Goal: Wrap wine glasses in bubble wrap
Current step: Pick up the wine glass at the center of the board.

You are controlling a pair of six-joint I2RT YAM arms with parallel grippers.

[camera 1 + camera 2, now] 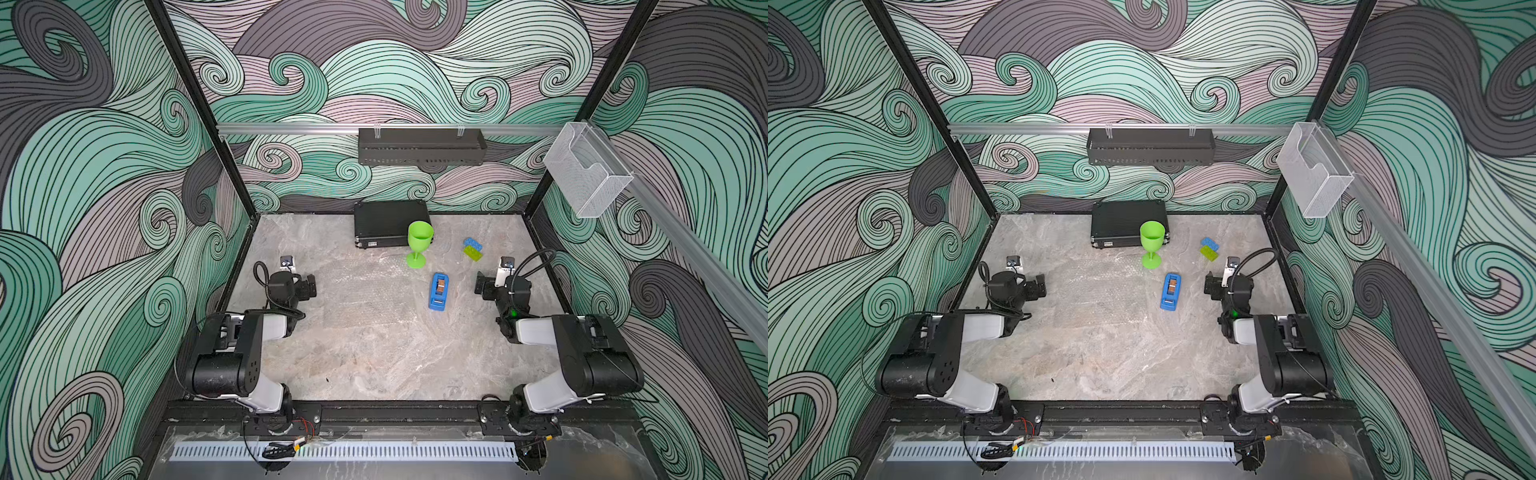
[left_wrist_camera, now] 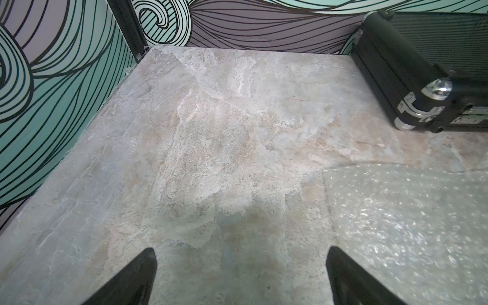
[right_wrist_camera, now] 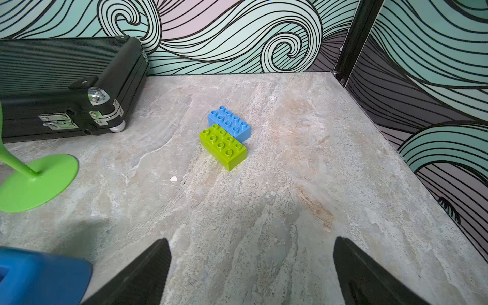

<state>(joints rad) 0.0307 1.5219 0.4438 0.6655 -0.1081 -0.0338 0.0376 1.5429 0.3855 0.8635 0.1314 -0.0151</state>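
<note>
Left gripper (image 2: 240, 249) and right gripper (image 3: 251, 239): jaws wide apart, nothing between them.

Goblet (image 1: 419, 243) stands upright just in front of the black case (image 1: 388, 228), at its right end. Bubble wrap (image 1: 365, 291) lies flat on the table (image 1: 374, 365) in front of the case. Cannot tell whether the goblet's foot touches it.

Judgement: the goblet is light, stiff and smooth, and likely tips easily on its thin stem, so take it by the bowl. The wrap is limp and slick, so pinch a free corner.
</note>
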